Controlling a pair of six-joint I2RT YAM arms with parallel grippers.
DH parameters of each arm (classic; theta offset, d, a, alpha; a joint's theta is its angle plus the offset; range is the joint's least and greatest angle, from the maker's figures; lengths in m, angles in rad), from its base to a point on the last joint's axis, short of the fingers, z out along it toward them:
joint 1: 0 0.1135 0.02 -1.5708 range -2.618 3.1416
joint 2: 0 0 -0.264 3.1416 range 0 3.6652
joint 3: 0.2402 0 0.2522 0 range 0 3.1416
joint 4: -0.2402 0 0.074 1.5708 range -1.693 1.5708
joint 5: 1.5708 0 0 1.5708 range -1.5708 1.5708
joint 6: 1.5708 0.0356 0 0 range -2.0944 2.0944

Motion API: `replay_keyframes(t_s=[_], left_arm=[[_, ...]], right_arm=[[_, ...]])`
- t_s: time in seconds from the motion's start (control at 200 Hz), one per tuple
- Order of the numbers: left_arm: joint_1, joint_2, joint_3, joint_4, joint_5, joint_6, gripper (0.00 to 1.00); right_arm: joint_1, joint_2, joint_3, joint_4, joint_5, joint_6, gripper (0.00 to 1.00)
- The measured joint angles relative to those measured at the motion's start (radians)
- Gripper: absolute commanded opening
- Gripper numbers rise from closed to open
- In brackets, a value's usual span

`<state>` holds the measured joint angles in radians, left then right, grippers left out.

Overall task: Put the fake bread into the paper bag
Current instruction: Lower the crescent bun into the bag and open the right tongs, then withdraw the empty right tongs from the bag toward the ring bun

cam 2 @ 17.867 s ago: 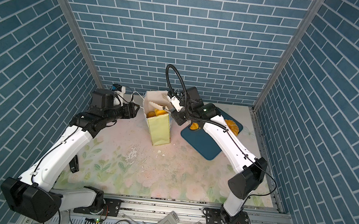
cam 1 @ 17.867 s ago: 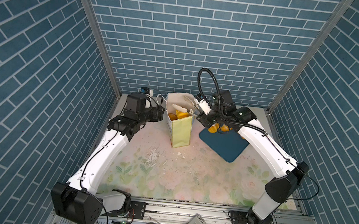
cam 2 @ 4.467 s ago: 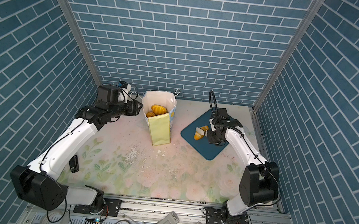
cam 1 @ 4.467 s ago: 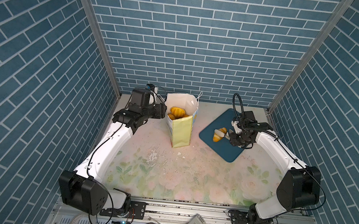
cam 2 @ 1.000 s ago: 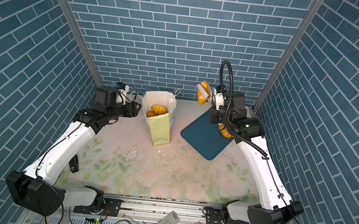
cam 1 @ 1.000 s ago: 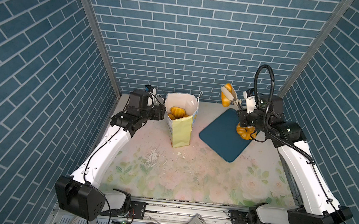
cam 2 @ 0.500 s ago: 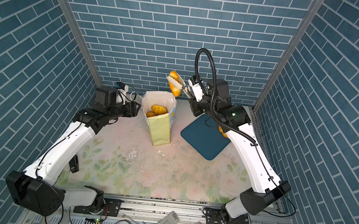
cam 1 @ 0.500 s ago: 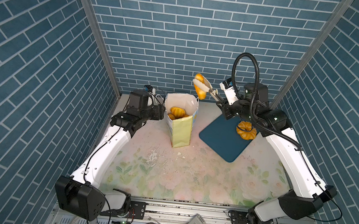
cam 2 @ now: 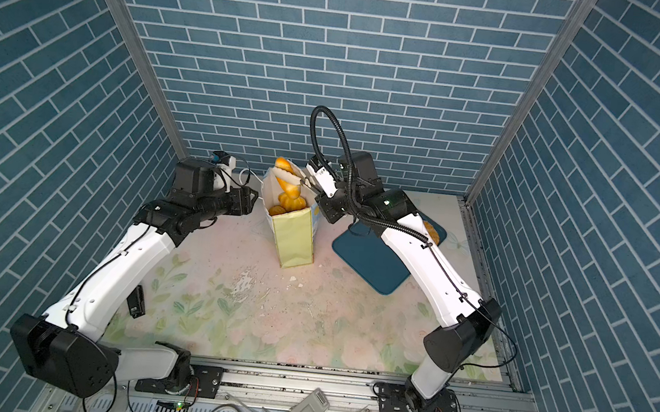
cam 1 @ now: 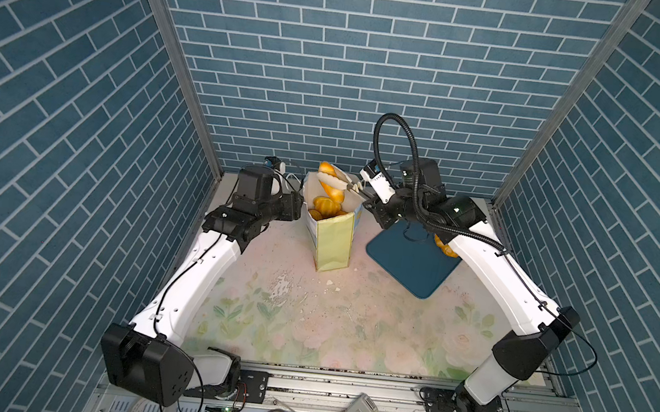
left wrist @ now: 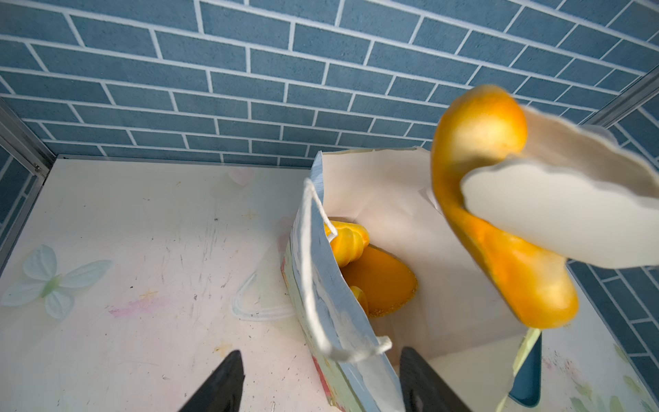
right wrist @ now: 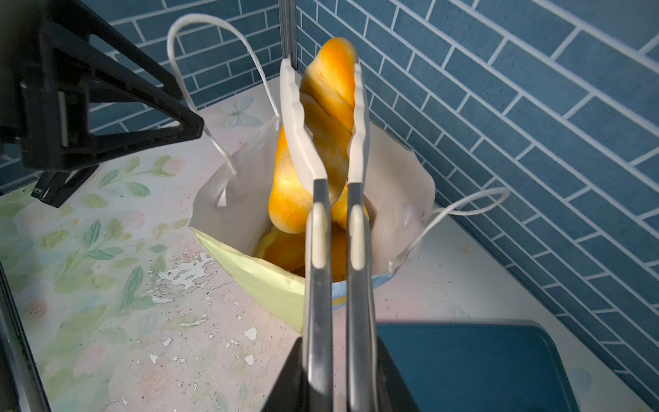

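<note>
**A:** What do the jaws of the right gripper (right wrist: 337, 378) hold?

**B:** They are clamped on the metal arms of the tongs (right wrist: 317, 228). The white tong tips pinch the long roll (right wrist: 331, 92), which is tilted, with its lower end at the open mouth of the paper bag (right wrist: 399, 199).

**A:** What's in the bag under it?

**B:** A ridged roll (left wrist: 347, 242) and a large oval loaf (left wrist: 378, 285).

**A:** And the left gripper (left wrist: 321, 371)?

**B:** Its jaws are apart, with the bag's blue side wall and a cord handle (left wrist: 313, 285) between them. I cannot tell whether they touch.

**A:** Behind the right jaws?

**B:** The dark blue tray (right wrist: 474, 360), with one bread (cam 1: 447, 248) on it, half hidden by the arm.
</note>
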<state>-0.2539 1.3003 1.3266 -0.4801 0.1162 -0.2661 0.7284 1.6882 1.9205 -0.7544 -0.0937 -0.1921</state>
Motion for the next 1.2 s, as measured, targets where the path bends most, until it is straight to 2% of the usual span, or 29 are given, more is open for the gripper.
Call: replay_keyframes(t_s=[0.065,0.155,0.28,0.6,0.875,1.015,1.2], left_arm=[[0.0,0.0,0.0,0.0,-0.001,0.0,0.71],[0.0,-0.004,-0.003,0.0,-0.003,0.0,0.7],[0.0,-0.017,-0.014,-0.001,-0.004,0.0,0.71],[0.0,-0.023,-0.019,0.0,-0.004,0.0,0.7],[0.0,-0.026,-0.028,0.0,-0.004,0.0,0.7],[0.0,-0.029,-0.031,0.0,-0.004,0.001,0.71],[0.0,-0.028,-0.031,0.0,-0.004,0.001,0.71]], right_arm=[[0.0,0.015,0.0,0.0,0.001,0.0,0.3],[0.0,0.029,0.0,0.0,0.003,0.005,0.39],[0.0,0.036,0.0,-0.001,0.003,0.001,0.46],[0.0,0.034,0.001,-0.001,0.042,0.002,0.47],[-0.015,-0.024,0.019,-0.016,0.204,0.004,0.46],[-0.088,-0.115,-0.008,-0.012,0.278,0.03,0.46],[-0.278,-0.247,-0.165,-0.005,0.347,0.117,0.47]])
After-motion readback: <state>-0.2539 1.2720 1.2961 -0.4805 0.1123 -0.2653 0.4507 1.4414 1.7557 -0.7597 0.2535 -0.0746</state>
